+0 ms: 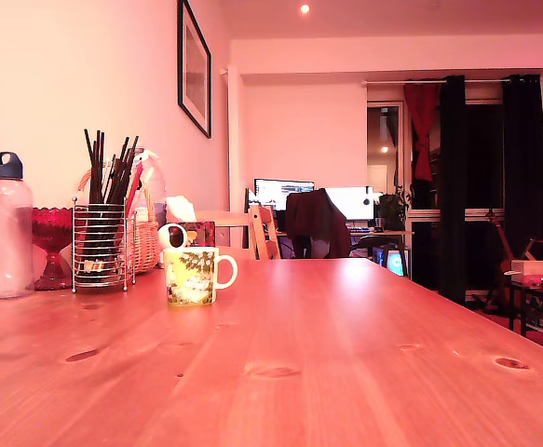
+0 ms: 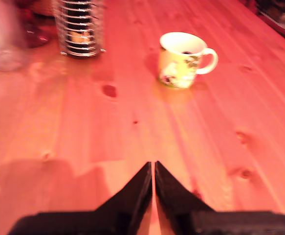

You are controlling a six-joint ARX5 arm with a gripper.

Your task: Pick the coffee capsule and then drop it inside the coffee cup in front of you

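Nearest in the wrist view is the gripper (image 2: 153, 169): both black fingers pressed together w/ only a hairline slit between them, nothing held, tips hovering over bare table (image 2: 83, 142). The arm doesn't show in the exterior view. Further out, at approx 1 o'clock from the fingertips, stands the coffee cup (image 2: 180, 61), upright, long axis vertical, mouth facing up, white loop handle sticking out toward 3 o'clock in the wrist view and to the exterior view's right too (image 1: 195, 275). A small dark spot sits inside the cup near the far wall; prob. the coffee capsule (image 2: 186, 52), but too blurred to be sure, and its own orientation can't be read. No other capsule lies loose on the wood in either view. Judging from that, the drop looks already done and the arm is in the pull-back/rest stage; next move, if any, only needs a check that the capsule is in. If it isn't, a capsule must be located first. Beyond, at approx 11 o'clock, the wire utensil holder (image 2: 79, 29) and, far edge, a blurred clear bottle (image 1: 6, 228).
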